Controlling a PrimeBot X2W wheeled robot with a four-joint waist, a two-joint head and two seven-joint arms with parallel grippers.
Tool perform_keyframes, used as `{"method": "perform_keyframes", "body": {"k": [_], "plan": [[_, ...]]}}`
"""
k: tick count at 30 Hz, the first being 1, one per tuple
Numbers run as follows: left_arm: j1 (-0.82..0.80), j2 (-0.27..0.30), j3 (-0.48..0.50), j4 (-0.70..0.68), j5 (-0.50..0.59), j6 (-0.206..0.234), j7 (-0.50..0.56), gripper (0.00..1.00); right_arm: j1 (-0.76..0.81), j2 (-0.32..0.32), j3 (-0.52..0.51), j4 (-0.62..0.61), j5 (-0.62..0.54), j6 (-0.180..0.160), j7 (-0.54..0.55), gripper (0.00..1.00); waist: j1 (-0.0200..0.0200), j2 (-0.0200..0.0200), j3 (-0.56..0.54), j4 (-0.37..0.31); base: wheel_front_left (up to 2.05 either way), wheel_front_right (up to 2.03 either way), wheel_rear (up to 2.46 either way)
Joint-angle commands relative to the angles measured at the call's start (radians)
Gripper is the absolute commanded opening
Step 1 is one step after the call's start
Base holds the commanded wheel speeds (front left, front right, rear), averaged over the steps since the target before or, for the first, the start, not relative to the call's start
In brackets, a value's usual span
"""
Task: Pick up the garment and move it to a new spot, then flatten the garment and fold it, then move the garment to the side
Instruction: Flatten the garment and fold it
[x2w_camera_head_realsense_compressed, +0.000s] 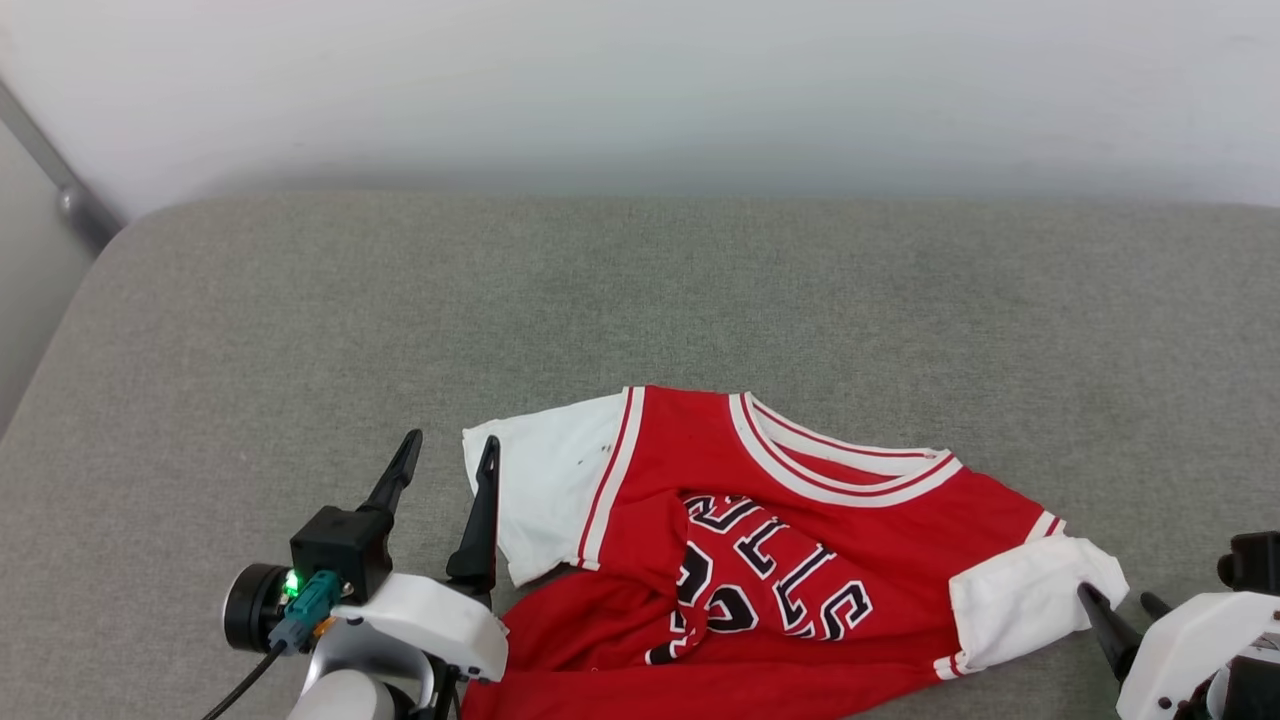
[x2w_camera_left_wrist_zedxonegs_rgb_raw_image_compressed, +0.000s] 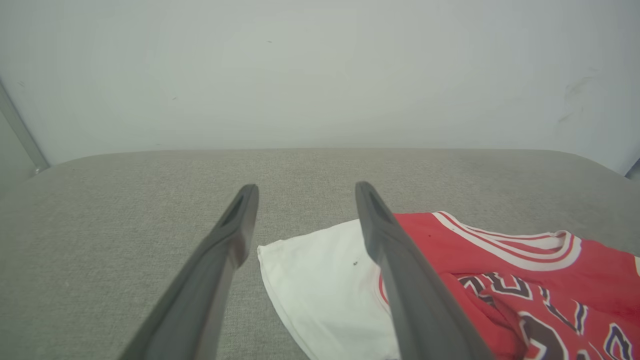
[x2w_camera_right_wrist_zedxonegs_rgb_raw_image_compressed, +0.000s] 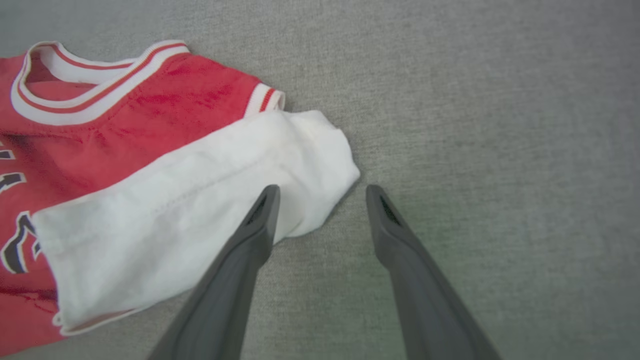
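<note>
The red jersey T-shirt (x2w_camera_head_realsense_compressed: 800, 540) lies sleeve to sleeve between both grippers. The left gripper (x2w_camera_head_realsense_compressed: 450, 440), spread, stands just beside one white sleeve (x2w_camera_head_realsense_compressed: 545, 500). The right gripper (x2w_camera_right_wrist_zedxonegs_rgb_raw_image_compressed: 322, 192), also spread, is at the other sleeve (x2w_camera_right_wrist_zedxonegs_rgb_raw_image_compressed: 175, 210).

Left hand (x2w_camera_head_realsense_compressed: 451, 440) and right hand (x2w_camera_head_realsense_compressed: 1117, 595) — each with jaws parted.

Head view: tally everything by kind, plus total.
Garment: 1, red jersey with white sleeves
Grippers: 2, left gripper and right gripper, both open
Grey padded surface: 1
Total: 4
</note>
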Motion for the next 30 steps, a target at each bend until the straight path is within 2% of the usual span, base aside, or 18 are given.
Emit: {"method": "perform_keyframes", "body": {"k": [1, 5, 8, 12, 19, 24, 29, 30], "plan": [[0.017, 0.005, 0.002, -0.002, -0.003, 0.006, 0.002, 1.0, 0.019, 0.011, -0.005, -0.014, -0.008, 0.0, -0.041, 1.0, 0.0, -0.0001, -0.013, -0.004, 0.0, 0.0, 0.0], [0.038, 0.011, 0.009, -0.008, -0.01, 0.02, 0.006, 1.0, 0.048, 0.043, -0.022, -0.079, -0.043, 0.0, -0.158, 1.0, 0.0, -0.0001, -0.04, -0.015, 0.0, 0.0, 0.0], [0.054, 0.016, 0.015, -0.017, -0.017, 0.029, 0.014, 1.0, 0.08, 0.076, -0.025, -0.137, -0.067, 0.0, -0.173, 1.0, 0.0, -0.0001, -0.057, -0.024, 0.0, 0.0, 0.0], [0.062, 0.023, 0.017, -0.034, -0.015, 0.04, 0.021, 1.0, 0.099, 0.088, 0.008, -0.21, -0.072, 0.0, -0.045, 1.0, 0.0, -0.0001, -0.061, -0.032, 0.0, 0.0, 0.0], [0.045, 0.024, 0.008, -0.054, -0.009, 0.044, 0.026, 1.0, 0.051, 0.07, 0.139, -0.302, -0.049, 0.0, 0.239, 1.0, 0.0, -0.0001, -0.041, -0.02, 0.0, 0.0, 0.0], [0.034, 0.015, 0.0, -0.052, -0.01, 0.042, 0.019, 1.0, 0.01, 0.057, 0.208, -0.289, -0.059, 0.0, 0.31, 1.0, 0.0, -0.0001, -0.02, 0.003, 0.0, 0.0, 0.0], [0.022, 0.012, -0.003, -0.044, -0.014, 0.036, 0.014, 1.0, -0.011, 0.05, 0.211, -0.237, -0.091, 0.0, 0.341, 1.0, 0.0, -0.0001, 0.001, 0.018, 0.0, 0.0, 0.0], [0.02, 0.012, -0.003, -0.042, -0.015, 0.036, 0.012, 1.0, -0.008, 0.047, 0.205, -0.228, -0.098, 0.0, 0.343, 0.83, 0.0, -0.0001, 0.003, 0.019, 0.0, 0.0, 0.0]]}}
